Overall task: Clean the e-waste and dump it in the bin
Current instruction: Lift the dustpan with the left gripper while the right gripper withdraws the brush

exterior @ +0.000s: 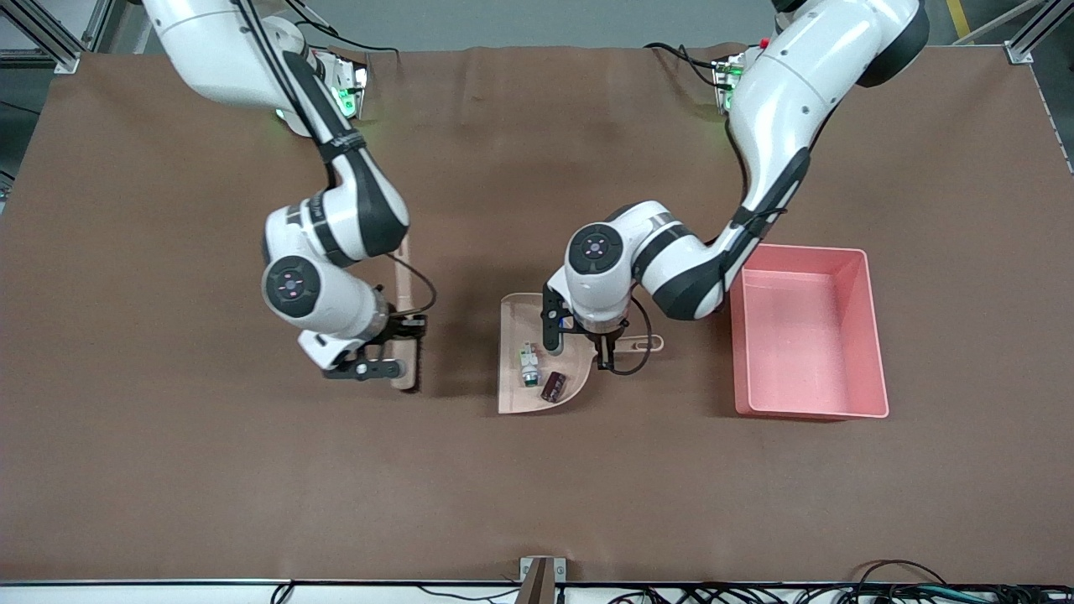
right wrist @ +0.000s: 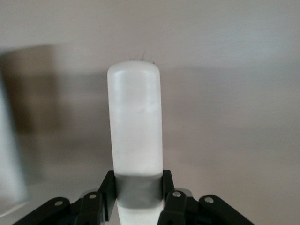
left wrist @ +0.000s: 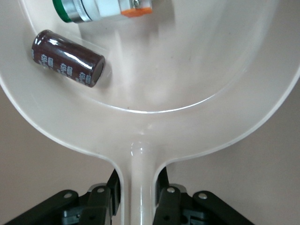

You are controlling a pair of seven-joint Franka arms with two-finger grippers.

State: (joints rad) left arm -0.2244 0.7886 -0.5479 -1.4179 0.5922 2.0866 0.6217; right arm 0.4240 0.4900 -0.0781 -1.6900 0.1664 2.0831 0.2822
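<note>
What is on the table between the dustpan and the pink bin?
Only the dustpan handle, held by the left gripper, and a dark cable loop. Otherwise bare brown cloth up to the bin, as the front view shows.

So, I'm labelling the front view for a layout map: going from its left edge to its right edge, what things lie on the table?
Brush held by the right gripper → beige dustpan, carrying the white part then the dark capacitor → left gripper on the dustpan's handle → pink bin.
</note>
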